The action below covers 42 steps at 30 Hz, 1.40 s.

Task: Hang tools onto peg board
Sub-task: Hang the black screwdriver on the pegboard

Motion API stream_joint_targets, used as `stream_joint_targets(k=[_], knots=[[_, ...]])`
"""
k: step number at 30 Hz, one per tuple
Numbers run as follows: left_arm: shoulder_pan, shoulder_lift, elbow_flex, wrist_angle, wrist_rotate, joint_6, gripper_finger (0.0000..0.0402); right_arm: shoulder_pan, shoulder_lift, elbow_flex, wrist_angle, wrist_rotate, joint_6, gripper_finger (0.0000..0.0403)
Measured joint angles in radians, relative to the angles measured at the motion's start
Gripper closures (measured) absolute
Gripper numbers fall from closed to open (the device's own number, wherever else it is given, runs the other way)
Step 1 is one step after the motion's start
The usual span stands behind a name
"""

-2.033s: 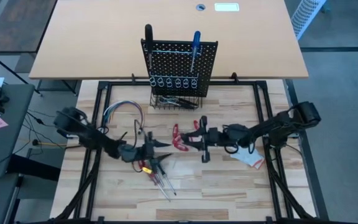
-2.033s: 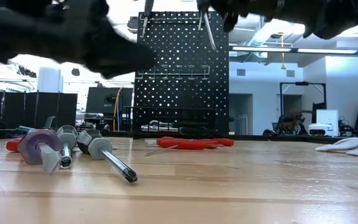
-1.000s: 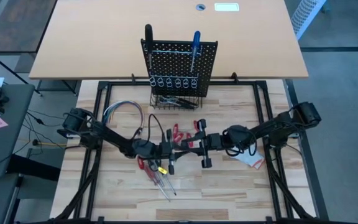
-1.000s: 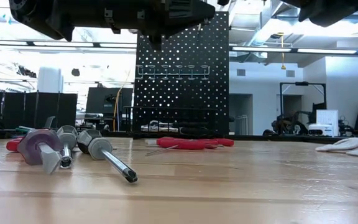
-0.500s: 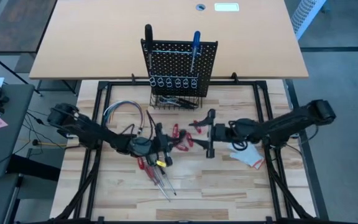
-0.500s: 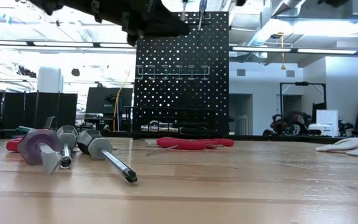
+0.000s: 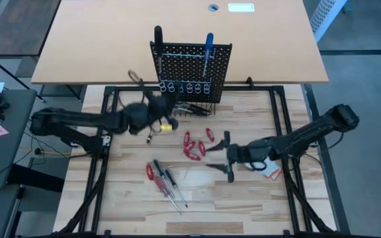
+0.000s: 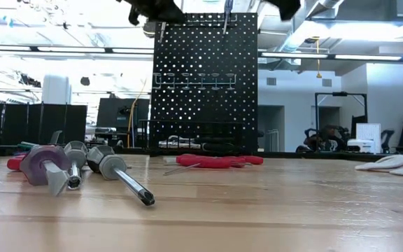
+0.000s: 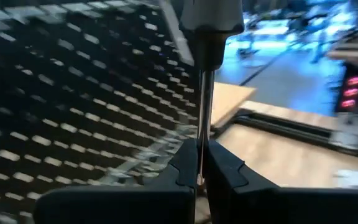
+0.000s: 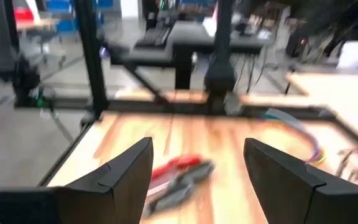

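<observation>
The left hand [image 7: 156,125], clenched on a screwdriver [image 9: 202,93], hovers beside the peg board [image 7: 190,69]; the right hand [image 7: 225,157] hangs released over the table [image 7: 243,198], near red-handled hex keys.

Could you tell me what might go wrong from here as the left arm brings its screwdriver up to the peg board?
The left gripper pinches the screwdriver only by its thin shaft, handle away, so it could swivel or slip. It is close to the peg board, so the handle might knock the panel. The open right gripper hovers by the red-handled hex keys and could nudge them.
</observation>
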Motion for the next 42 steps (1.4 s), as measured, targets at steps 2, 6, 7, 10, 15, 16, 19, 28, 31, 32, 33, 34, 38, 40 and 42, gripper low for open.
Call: stream_joint_targets(k=[2, 6, 7, 10, 15, 16, 19, 28, 31, 32, 33, 34, 38, 40, 42], knots=[[0.046, 0.006, 0.072, -0.078, 0.005, 0.008, 0.0399, 0.016, 0.048, 0.0, 0.015, 0.0, 0.018, 0.0143], [0.133, 0.015, 0.168, -0.143, 0.006, 0.008, 0.0399, 0.037, 0.144, -0.001, 0.062, 0.022, 0.039, 0.0143], [0.15, 0.015, 0.18, -0.14, 0.006, 0.005, 0.0399, 0.042, 0.164, -0.001, 0.08, 0.032, 0.041, 0.0143], [0.201, 0.015, 0.197, -0.139, 0.007, -0.005, 0.04, 0.053, 0.198, -0.001, 0.099, 0.045, 0.042, 0.0143], [0.282, 0.025, 0.202, -0.132, 0.103, -0.056, 0.0401, 0.054, 0.207, -0.001, 0.119, 0.045, 0.043, 0.0143], [0.298, 0.028, 0.202, -0.138, 0.12, -0.063, 0.0401, 0.054, 0.204, -0.001, 0.119, 0.045, 0.042, 0.0143], [0.333, 0.047, 0.201, -0.126, 0.182, -0.063, 0.0401, 0.051, 0.198, -0.001, 0.129, 0.046, 0.042, 0.0143], [0.393, 0.098, 0.201, -0.121, 0.213, -0.109, 0.0401, 0.052, 0.198, 0.0, 0.143, 0.047, 0.037, 0.0143], [0.405, 0.108, 0.201, -0.127, 0.213, -0.121, 0.0399, 0.053, 0.198, 0.0, 0.144, 0.047, 0.037, 0.0143], [0.408, 0.108, 0.201, -0.131, 0.213, -0.127, 0.0396, 0.053, 0.198, 0.0, 0.142, 0.047, 0.036, 0.0143], [0.41, 0.108, 0.201, -0.131, 0.214, -0.131, 0.0393, 0.053, 0.198, 0.0, 0.142, 0.047, 0.036, 0.0143], [0.41, 0.111, 0.201, -0.13, 0.217, -0.134, 0.0389, 0.053, 0.198, 0.0, 0.142, 0.047, 0.036, 0.0143], [0.41, 0.116, 0.201, -0.127, 0.212, -0.131, 0.0368, 0.053, 0.198, 0.0, 0.14, 0.047, 0.034, 0.0143], [0.408, 0.115, 0.201, -0.135, 0.21, -0.124, 0.0351, 0.053, 0.198, 0.0, 0.134, 0.047, 0.034, 0.0143], [0.402, 0.114, 0.201, -0.164, 0.206, -0.119, 0.0332, 0.053, 0.198, 0.0, 0.131, 0.047, 0.034, 0.0143]])
